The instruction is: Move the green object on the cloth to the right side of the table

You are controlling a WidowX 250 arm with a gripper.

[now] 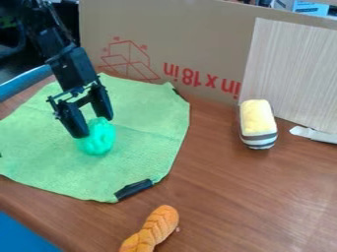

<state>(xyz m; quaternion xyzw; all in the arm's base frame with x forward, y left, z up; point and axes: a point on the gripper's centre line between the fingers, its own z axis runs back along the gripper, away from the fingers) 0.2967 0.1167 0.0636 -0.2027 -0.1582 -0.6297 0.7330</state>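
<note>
1. Claw, one (94,127): mine, at the left over the cloth, tilted, two fingers pointing down. They stand apart, moderately open, not clenched together. Tips overlap the far side of the green object in my view; whether they touch it I cannot tell.
2. Green object (99,141), one: rounded, lumpy, bright. Lies on the cloth, left side of the table, just beneath my fingertips.
3. Cloth (141,160), one: light green, spread over the left of the table (230,197). Black clip (133,189), one, at its near edge.
4. Orange braided piece (152,229), one: near side, right of the clip, off the cloth.
5. Yellow block (257,120), one: right side, toward the far edge, striped grey and white at its near end.
6. Far side: cardboard (191,39), one sheet, red print; pale wood-grain panel (293,69), one, at its right. White strip (315,134), one, far right, by the panel's foot.
</note>
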